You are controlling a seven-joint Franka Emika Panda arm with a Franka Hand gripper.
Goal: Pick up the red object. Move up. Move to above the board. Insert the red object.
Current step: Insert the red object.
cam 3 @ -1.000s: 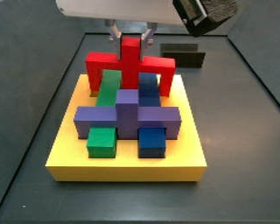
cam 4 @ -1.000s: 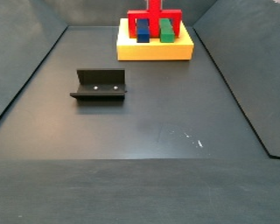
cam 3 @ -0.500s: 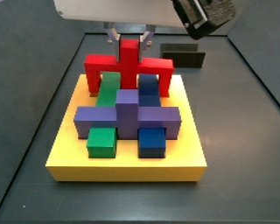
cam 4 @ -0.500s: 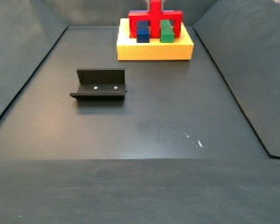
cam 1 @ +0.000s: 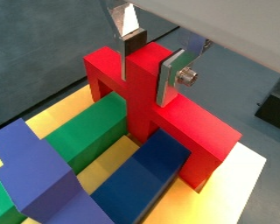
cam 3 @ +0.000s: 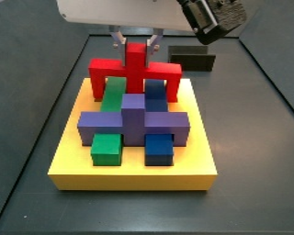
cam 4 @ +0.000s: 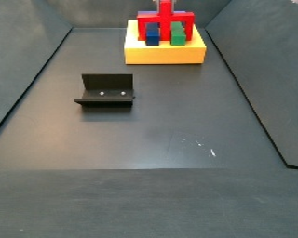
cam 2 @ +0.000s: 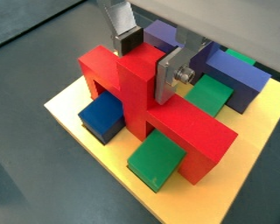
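Note:
The red object (cam 3: 137, 69) stands over the far end of the yellow board (cam 3: 131, 174), its two legs outside a green block (cam 1: 90, 131) and a blue block (cam 1: 149, 171). My gripper (cam 3: 136, 39) comes down from above and is shut on the central post. In both wrist views the fingers (cam 1: 170, 74) sit on either side of the post, the gripper (cam 1: 149, 63) being right at its top. The red object (cam 2: 189, 131) and gripper (cam 2: 149, 66) show the same hold. In a side view the red object (cam 4: 164, 17) sits on the board (cam 4: 164, 54) at the far end.
A purple cross-shaped block (cam 3: 131, 119) and small green (cam 3: 107, 147) and blue (cam 3: 160, 147) blocks fill the board's near part. The dark fixture (cam 4: 105, 90) stands on the grey floor away from the board. Raised walls edge the floor.
The gripper and the red object have sunk slightly lower over the board. Nothing else has moved.

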